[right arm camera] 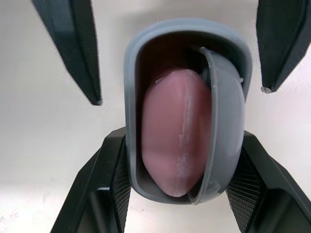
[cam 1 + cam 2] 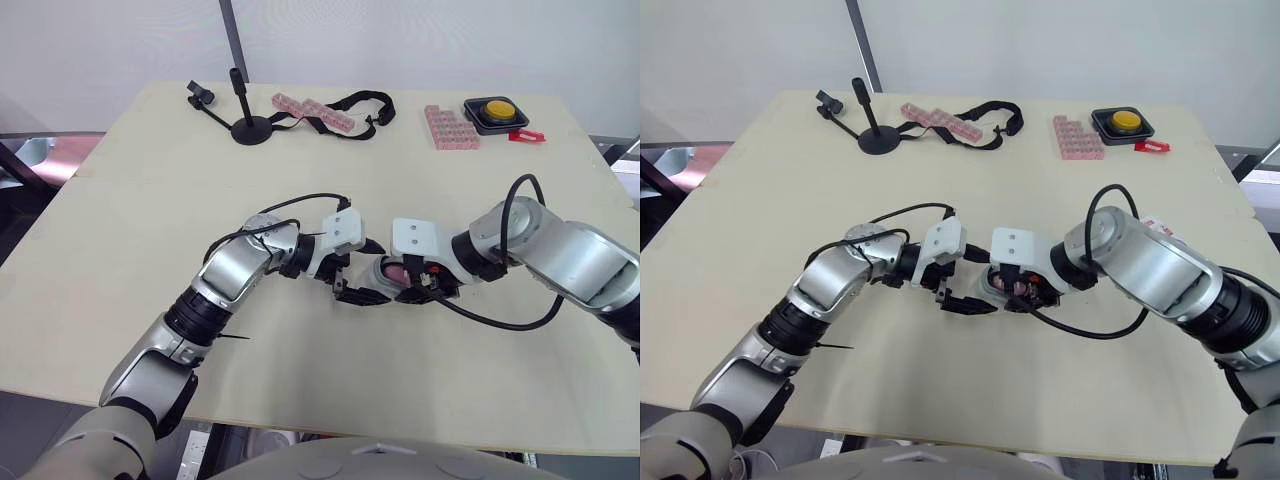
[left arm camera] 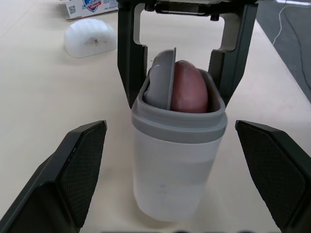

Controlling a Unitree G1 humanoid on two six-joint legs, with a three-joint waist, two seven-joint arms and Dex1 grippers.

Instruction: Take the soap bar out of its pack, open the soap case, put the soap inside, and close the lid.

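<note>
Middle of the table (image 2: 150,250), a little toward the near edge: soap case (image 3: 177,160), clear-white body with a grey rim, mouth open. Pink soap (image 1: 175,145) already inside, one end standing above the rim, beside a grey curved insert (image 3: 163,80) that leans against it within the mouth. No lid on the case.

Right gripper (image 1: 183,150): pinching the case, black fingers (image 1: 114,184) pressed against its two long sides just below the rim. Mouth of the case facing the right wrist.

Left gripper (image 3: 170,131): spread wide, fingers (image 3: 82,165) on either side of the case and apart from it, touching neither wall. Arrives from the side opposite the right gripper, so the two meet tip to tip around the case.

White domed piece (image 3: 90,38) lying on the table beyond the case, well apart from both grippers. Printed soap pack (image 3: 90,6) just past it.

Far edge of the table, left to right: black stand (image 2: 250,128) with a jointed arm, strip of pink blocks (image 2: 312,112) tangled with a black strap (image 2: 365,105), block of pink pieces (image 2: 450,127), yellow button (image 2: 497,110) on a black base, small red item (image 2: 527,135) near the far right corner.
</note>
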